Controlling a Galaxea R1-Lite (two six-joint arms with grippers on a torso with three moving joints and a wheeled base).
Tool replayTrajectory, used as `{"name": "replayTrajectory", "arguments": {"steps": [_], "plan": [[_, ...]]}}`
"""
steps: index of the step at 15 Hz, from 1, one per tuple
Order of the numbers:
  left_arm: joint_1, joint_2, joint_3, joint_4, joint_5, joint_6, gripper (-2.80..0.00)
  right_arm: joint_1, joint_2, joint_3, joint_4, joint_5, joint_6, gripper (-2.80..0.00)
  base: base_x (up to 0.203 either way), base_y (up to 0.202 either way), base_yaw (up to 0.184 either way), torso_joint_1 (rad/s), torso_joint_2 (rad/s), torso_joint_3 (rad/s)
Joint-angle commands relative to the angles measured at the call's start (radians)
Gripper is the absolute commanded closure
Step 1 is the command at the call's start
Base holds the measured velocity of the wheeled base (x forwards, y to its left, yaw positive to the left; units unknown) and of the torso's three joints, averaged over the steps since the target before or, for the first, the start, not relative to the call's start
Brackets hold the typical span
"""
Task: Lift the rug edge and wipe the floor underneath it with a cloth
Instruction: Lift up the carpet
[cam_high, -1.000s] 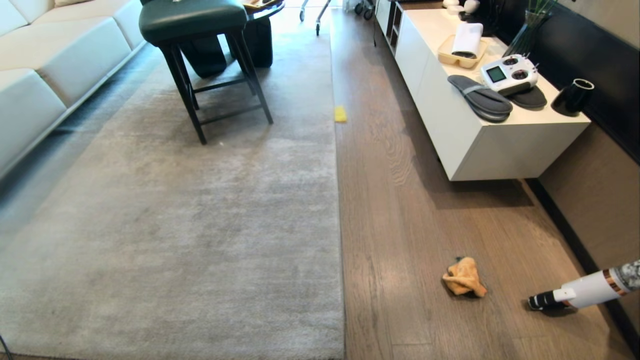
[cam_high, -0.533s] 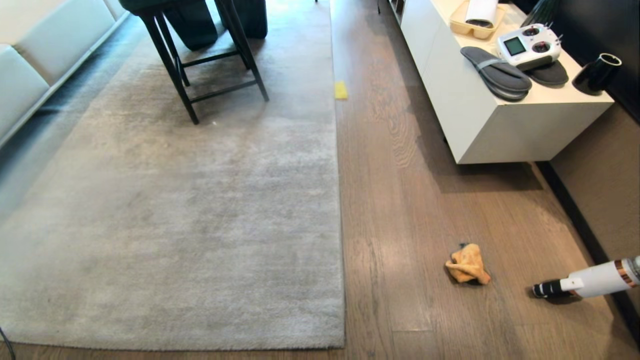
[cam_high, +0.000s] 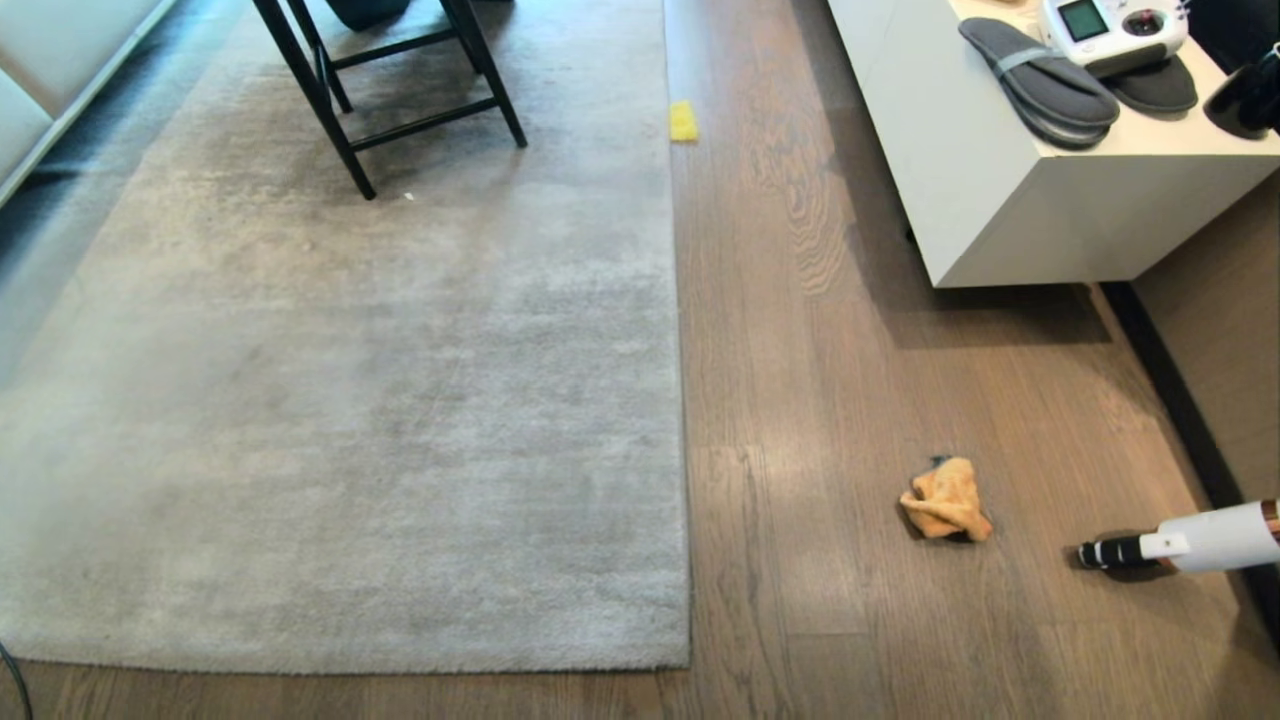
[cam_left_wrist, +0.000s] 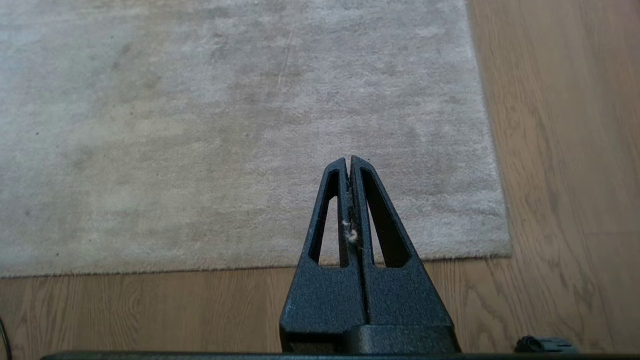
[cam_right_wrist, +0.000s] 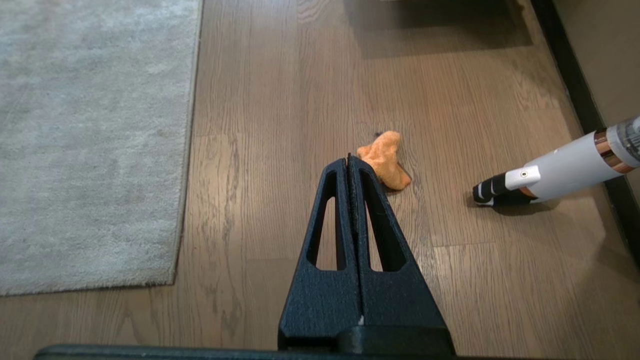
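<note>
The left gripper (cam_left_wrist: 349, 161) hung with its jaws pressed shut and empty, a fleck of lint caught between them, pointing out over the rug (cam_left_wrist: 240, 125) just inside the rug edge (cam_left_wrist: 250, 263), which lay flat on the floor (cam_left_wrist: 565, 150). The rug's corner sat just off to one side of its tips. The right gripper (cam_right_wrist: 348, 160) was likewise closed on nothing, held above bare floor, its tips lined up just short of the cloth (cam_right_wrist: 384, 159), which lay crumpled and apart from the rug. Beyond the cloth, on the side away from the rug, a white vacuum nozzle (cam_right_wrist: 550, 175) rested on the planks near the dark skirting. Neither arm appeared in the head view, where the cloth (cam_high: 946, 500) lay well clear of the rug edge (cam_high: 685, 400), a yellow sponge (cam_high: 683, 121) lay farther along that edge, and a stool (cam_high: 400, 90) stood on the rug beside a white cabinet (cam_high: 1000, 200) bearing slippers (cam_high: 1040, 85).
</note>
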Motion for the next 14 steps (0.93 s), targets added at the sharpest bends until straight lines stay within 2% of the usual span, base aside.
{"name": "replayTrajectory", "arguments": {"steps": [1, 14], "plan": [[0.0, 0.001, 0.0, 0.001, 0.0, 0.0, 0.0, -0.001, 0.0, 0.0, -0.001, 0.0, 0.0, 0.0, 0.0, 0.0, 0.0, 0.011, 0.0, -0.202], [0.0, 0.001, -0.006, 0.023, -0.001, 0.0, 0.0, 0.0, 0.0, 0.0, -0.001, -0.001, 0.0, 0.0, 0.0, 0.0, 0.0, 0.003, 0.0, -0.195]]}}
